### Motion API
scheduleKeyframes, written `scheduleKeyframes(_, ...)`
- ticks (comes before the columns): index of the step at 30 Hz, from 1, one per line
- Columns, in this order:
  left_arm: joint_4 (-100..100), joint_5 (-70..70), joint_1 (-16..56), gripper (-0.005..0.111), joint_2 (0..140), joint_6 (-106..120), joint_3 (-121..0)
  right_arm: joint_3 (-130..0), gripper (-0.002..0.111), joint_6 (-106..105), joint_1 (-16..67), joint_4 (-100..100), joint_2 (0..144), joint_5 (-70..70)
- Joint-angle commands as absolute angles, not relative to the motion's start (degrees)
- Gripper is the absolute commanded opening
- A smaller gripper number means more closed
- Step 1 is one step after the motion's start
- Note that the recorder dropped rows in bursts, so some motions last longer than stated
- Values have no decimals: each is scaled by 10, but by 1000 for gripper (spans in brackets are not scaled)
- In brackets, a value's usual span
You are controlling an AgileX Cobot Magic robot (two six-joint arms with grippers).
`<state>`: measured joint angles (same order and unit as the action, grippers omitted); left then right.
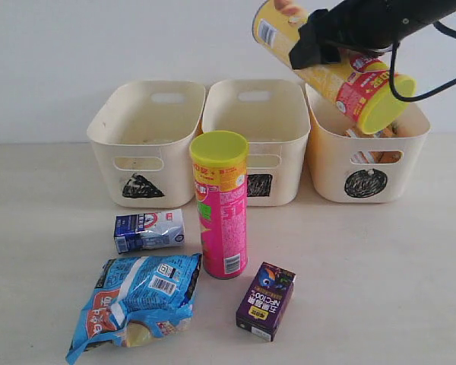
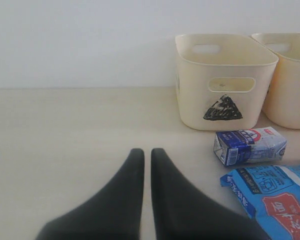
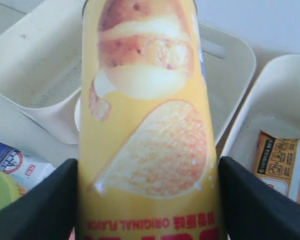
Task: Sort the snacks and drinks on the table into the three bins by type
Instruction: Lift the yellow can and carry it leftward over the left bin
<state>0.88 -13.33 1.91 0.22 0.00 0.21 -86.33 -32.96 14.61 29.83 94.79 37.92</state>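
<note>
One yellow canister (image 1: pixel 342 76) hangs tilted, lid-down, above circle bin (image 1: pixel 410 163), right gripper (image 1: pixel 317 39) clamped round it; released off-centre it may clip the rim, tumble out; left gripper (image 2: pixel 146 165) nearly closed, empty, over table (image 2: pixel 65 130).

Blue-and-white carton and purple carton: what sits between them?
The pink-red canister stands upright between them, seen in the exterior view.

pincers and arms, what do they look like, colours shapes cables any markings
Left pincer: two matte black fingers, broad at the base, tapering to rounded tips. Right pincer: also plain black, on a black arm with a thin black cable looping beneath it. No markings or labels show.
</note>
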Motion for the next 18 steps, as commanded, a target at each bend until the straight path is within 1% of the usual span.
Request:
scheduleKeyframes(1,13,-129,18,4,0,-4,0,-869,0,-345,177,325,946,324)
scheduleKeyframes(4,13,-129,18,4,0,-4,0,-869,0,-352,208,326,947,273)
scheduleKeyframes(10,13,-129,18,4,0,-4,0,-869,0,-355,302,326,1003,19)
scheduleKeyframes(15,13,-129,18,4,0,-4,0,-869,0,-351,345,324,1062,-141)
scheduleKeyframes(16,13,-129,18,4,0,-4,0,-873,0,-341,359,309,1088,-196)
scheduleKeyframes(18,13,-129,18,4,0,-4,0,-886,0,-319,367,295,1112,-221)
